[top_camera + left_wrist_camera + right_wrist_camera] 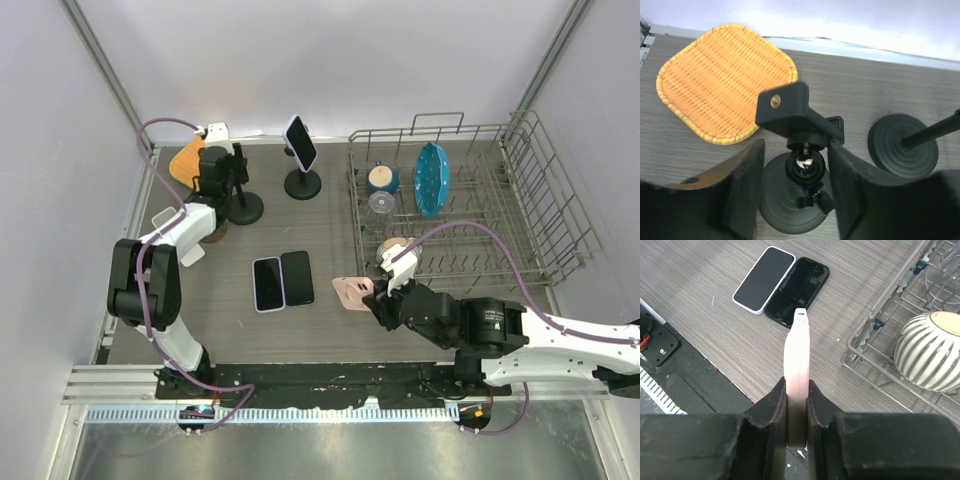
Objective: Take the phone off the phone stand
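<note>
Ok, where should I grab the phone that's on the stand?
Pinch the phone across its two long edges near the top, coming from above. It stands tilted atop the stand, and its upper half looks clear, so those edges seem free.

Hidden in right hand: pink phone base.

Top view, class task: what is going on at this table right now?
The right tool is shut on a pink phone, held on edge near the dish rack. The left tool hangs open around the clamp of an empty black stand beside a wicker tray. A white-cased phone and a black phone lie flat side by side on the table. Another phone sits on the second stand at the back.
</note>
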`<state>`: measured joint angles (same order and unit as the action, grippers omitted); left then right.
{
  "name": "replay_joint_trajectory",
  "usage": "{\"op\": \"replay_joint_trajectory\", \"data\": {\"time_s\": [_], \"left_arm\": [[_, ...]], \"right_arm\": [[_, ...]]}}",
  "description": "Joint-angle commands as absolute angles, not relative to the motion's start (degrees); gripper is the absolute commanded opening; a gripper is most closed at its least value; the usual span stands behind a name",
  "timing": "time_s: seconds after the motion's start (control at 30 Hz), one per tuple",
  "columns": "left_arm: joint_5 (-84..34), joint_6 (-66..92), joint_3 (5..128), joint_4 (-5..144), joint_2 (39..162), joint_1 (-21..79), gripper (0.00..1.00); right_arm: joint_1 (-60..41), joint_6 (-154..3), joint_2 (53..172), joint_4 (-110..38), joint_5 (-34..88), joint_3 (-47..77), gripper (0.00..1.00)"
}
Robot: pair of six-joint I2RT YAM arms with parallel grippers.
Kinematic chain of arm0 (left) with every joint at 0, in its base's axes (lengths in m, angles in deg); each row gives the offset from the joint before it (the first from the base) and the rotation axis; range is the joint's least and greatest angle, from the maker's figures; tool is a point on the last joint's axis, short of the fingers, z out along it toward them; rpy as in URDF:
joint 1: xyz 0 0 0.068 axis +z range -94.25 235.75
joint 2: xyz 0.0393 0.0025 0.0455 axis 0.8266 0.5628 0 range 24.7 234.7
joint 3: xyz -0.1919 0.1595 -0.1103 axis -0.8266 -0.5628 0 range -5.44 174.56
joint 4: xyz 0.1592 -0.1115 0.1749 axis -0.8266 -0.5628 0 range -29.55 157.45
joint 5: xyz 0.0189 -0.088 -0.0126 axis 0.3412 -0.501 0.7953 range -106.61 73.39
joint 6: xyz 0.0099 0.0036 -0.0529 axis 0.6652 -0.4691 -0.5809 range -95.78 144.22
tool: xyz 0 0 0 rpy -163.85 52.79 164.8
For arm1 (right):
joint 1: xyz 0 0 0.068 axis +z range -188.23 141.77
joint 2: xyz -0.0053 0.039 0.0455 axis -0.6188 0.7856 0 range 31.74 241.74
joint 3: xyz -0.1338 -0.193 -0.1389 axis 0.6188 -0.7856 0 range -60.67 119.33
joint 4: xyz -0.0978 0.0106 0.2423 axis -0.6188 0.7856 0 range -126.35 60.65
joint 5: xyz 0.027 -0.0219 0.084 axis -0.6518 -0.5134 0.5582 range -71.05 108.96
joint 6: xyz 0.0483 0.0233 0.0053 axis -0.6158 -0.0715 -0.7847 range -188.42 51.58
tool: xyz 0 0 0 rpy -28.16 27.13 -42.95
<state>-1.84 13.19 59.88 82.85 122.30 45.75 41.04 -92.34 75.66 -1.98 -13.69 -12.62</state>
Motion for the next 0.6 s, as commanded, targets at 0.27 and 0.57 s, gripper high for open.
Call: {"op": "replay_joint_trajectory", "data": {"time_s": [0.27, 0.57], "left_arm": [[-5.1, 8.8, 54.4, 89.7, 106.3, 43.0, 0.98], [-0.5, 10.1, 45.8, 82.1, 86.4, 30.7, 1.0]], "right_arm": [[41.1, -96.3, 78.2, -2.6, -15.2, -5.8, 0.01], [41.1, -100.8, 82.2, -1.1, -15.5, -2.2, 0.01]]}}
